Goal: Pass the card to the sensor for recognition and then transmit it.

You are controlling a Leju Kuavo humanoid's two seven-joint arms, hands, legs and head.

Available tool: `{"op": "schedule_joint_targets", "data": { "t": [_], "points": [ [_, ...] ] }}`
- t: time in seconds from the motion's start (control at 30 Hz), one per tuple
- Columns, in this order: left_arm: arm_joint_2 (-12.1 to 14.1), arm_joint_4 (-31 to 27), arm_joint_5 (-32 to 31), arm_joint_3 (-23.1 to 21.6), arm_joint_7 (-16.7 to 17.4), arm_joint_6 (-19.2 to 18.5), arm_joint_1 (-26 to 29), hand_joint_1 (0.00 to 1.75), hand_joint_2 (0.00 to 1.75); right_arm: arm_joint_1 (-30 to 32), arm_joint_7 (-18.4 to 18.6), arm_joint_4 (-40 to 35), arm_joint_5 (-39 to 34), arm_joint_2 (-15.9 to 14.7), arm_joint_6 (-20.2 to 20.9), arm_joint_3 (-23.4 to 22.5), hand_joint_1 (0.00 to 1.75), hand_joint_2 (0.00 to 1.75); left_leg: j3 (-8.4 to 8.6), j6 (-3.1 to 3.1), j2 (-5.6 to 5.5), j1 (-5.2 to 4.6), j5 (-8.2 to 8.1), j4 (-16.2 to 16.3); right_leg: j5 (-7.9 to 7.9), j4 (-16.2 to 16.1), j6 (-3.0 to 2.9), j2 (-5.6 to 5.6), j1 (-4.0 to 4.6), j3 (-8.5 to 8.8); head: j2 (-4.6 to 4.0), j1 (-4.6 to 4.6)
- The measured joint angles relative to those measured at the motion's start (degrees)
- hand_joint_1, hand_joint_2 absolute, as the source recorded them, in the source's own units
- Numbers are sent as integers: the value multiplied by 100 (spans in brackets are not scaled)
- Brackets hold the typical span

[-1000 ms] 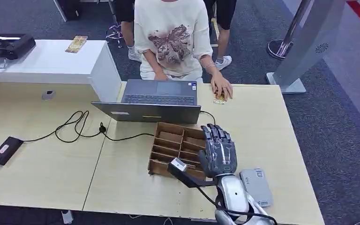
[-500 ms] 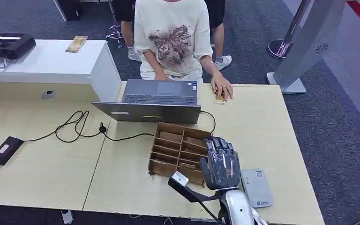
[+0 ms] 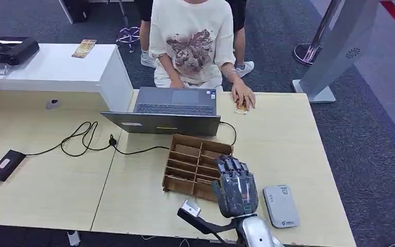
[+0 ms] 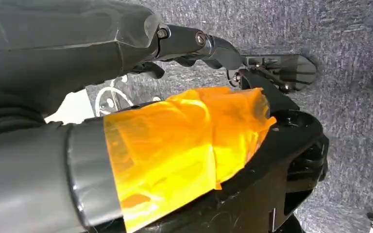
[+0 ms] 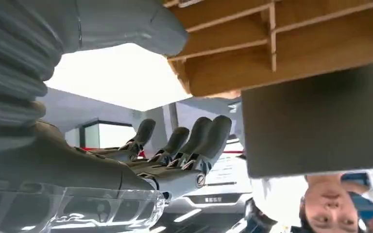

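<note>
Hovering over the near edge of the wooden slotted organizer (image 3: 195,163), the right hand (image 3: 235,188) is open-fingered and empty; the card (image 3: 240,108) lies across the desk under a person's hand (image 3: 243,96). Reaching risks clipping the laptop (image 3: 167,111)

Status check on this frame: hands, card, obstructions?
Right hand open, empty, above wooden organizer. Sensor beside it, bare. No card seen in hand. Left hand hangs over floor.

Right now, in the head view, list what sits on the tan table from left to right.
Black adapter box → coiled black cable → laptop → wooden divider tray → right hand → grey card reader.
</note>
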Motion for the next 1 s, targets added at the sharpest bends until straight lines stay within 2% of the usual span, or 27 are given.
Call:
{"op": "schedule_joint_targets", "data": {
  "t": [0.33,0.53,0.83,0.93,1.0],
  "points": [
    [-7,0,-37,0,0,-44,-2,0,0,-44,35,341,-17,31,157,129,61,175,-1,0,-1,0,0,0,0,0,0,-1,0,2,0,-2],
    [-28,0,-44,-2,4,-42,-3,0,0,-55,68,535,-87,94,236,197,68,175,-1,0,-1,0,0,0,0,0,0,-1,0,2,-2,0],
    [-31,0,-9,0,-90,-94,-5,0,0,-219,98,811,-96,162,312,228,70,175,2,0,0,0,0,0,0,0,0,-1,0,2,0,0],
    [-31,0,4,0,-112,-92,-2,0,0,-220,101,863,-103,181,337,232,82,175,0,0,-4,0,0,0,0,0,0,-4,0,3,0,0],
    [-31,0,4,0,-112,-92,-2,0,0,-220,101,863,-103,181,337,232,82,175,0,0,-4,0,0,0,0,0,0,-4,0,3,0,0]
  ]
}}
